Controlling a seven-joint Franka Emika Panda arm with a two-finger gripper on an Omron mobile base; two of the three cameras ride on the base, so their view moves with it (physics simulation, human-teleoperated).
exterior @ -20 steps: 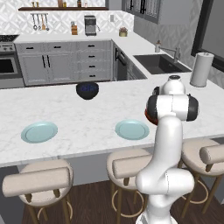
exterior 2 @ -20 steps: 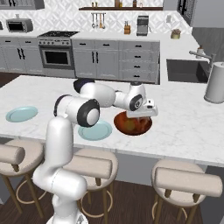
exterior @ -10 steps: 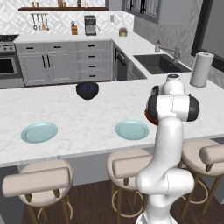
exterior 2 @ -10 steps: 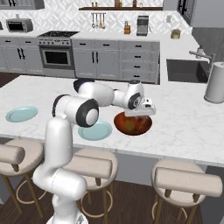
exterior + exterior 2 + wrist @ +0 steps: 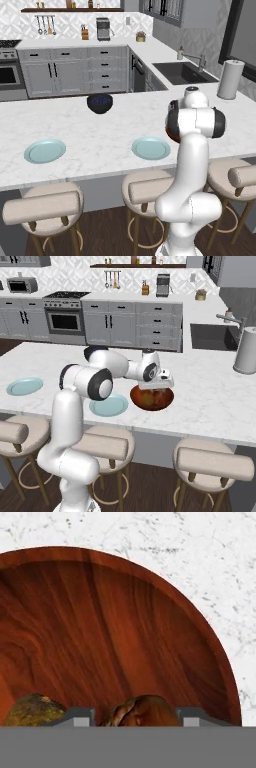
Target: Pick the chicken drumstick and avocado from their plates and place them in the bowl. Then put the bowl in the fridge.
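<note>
My gripper (image 5: 156, 387) hangs low over the reddish-brown bowl (image 5: 152, 398) on the island counter, fingers pointing down. In the hand view the bowl (image 5: 125, 627) has the brown chicken drumstick (image 5: 142, 711) lying in it between my fingertips (image 5: 82, 716), which stand wide apart. The olive avocado (image 5: 32, 709) lies in the bowl just beside them. Both pale blue plates (image 5: 45, 150) (image 5: 151, 148) are bare. The fridge is out of view.
A small dark bowl (image 5: 100, 102) sits further back on the island. A paper towel roll (image 5: 246, 350) stands at the right by the sink (image 5: 182, 72). Padded stools (image 5: 212, 461) line the near edge of the counter.
The hand has shifted a little to the left and slightly lower over the bowl. The plates and the bowl have not moved.
</note>
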